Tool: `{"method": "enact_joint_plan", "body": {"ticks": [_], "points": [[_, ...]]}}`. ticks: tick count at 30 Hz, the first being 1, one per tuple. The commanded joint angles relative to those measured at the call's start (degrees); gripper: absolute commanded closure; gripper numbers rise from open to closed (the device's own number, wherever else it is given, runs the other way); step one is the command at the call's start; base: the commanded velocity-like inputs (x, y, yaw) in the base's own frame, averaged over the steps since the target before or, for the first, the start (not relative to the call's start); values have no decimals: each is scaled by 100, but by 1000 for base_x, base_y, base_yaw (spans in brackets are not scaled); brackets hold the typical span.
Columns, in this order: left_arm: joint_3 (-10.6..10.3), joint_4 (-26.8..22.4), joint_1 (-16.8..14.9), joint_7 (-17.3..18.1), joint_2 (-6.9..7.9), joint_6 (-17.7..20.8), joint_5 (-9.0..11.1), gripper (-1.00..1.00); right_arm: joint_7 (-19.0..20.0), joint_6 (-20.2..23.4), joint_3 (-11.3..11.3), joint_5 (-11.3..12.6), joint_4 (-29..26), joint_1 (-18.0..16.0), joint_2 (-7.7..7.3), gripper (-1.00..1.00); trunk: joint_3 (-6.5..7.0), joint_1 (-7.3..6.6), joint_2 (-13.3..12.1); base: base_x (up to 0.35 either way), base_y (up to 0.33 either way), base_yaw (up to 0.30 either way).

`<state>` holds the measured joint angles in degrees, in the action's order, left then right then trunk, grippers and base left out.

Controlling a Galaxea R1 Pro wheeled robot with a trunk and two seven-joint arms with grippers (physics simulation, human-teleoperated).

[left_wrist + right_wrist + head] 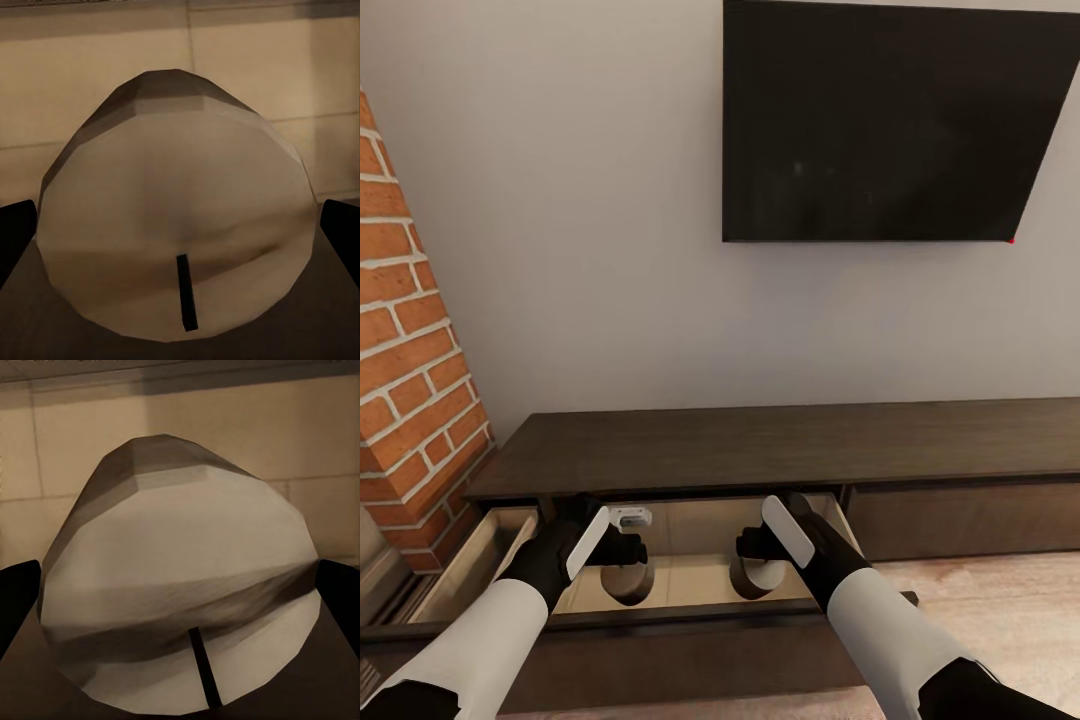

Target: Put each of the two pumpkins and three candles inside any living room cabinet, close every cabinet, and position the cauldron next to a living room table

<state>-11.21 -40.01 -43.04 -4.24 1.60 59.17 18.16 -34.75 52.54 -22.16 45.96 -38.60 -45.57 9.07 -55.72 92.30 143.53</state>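
the left gripper (622,560) and right gripper (758,556) each clamp a candle (176,217) (180,592) above the open pale-lined drawer (690,570) of the dark cabinet (780,450), below the wall tv (890,120).

A dark television (890,120) is mounted on the pale wall (580,250), a brick column (405,380) is seen beside it, and wooden flooring (1000,610) lies below.

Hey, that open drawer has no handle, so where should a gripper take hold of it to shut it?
Take the top edge of the drawer front, coming from above with the jaws straddling the panel. Its face is plain, and the open drawer leaves that edge exposed. The left gripper and right gripper each hold a candle.
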Motion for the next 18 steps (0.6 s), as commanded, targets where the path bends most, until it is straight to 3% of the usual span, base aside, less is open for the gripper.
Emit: {"method": "enact_joint_plan", "body": {"ticks": [1, 8, 18], "points": [[-31, -7, -3, -42, 7, 17, 57, 100, -58, 4, -21, 62, -6, -5, -2, 100, -6, -1, 3, 0, 0, 0], [-31, -11, -3, -37, 7, 16, 56, 100, -58, 2, -25, 62, -7, -5, -2, 100, -6, -1, 3, 8, 2, 0], [-31, -8, -4, -37, 7, 16, 61, 100, -58, -6, -50, 62, -16, -5, -1, 100, -6, -1, 3, 103, 30, 0]]}}
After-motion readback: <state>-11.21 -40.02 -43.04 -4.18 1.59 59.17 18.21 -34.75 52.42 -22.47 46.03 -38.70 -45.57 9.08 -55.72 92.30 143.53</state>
